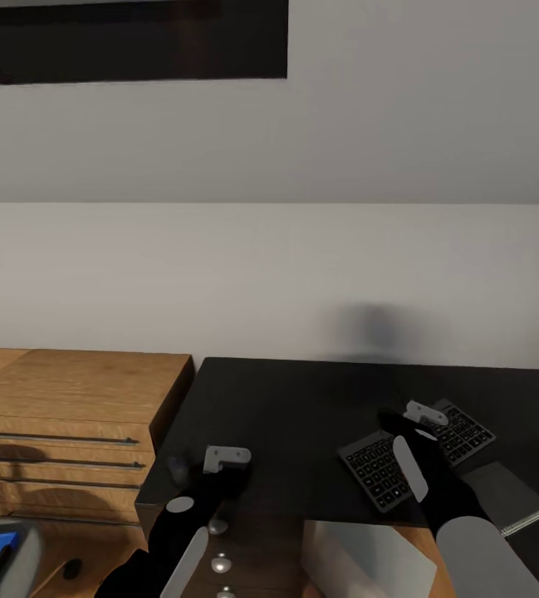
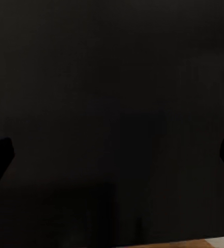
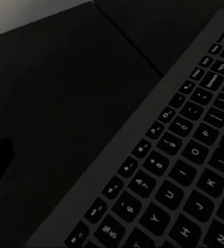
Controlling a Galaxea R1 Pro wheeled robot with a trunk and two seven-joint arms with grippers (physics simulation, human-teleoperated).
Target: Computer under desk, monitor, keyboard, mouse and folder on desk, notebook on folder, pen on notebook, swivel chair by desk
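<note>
At lower right our right gripper (image 1: 414,418) hovers over the keyboard (image 1: 385,467) on the desk (image 1: 302,415) — jaw spacing unclear — and could shove it off the near edge.

The slim dark grey keyboard (image 1: 418,455) lies on the glossy black desk (image 1: 302,415), directly under the right gripper (image 1: 414,418). The thin grey notebook (image 1: 506,496) lies right of it. The wooden drawer chest (image 1: 70,415) stands left of the left gripper (image 1: 219,465).
</note>
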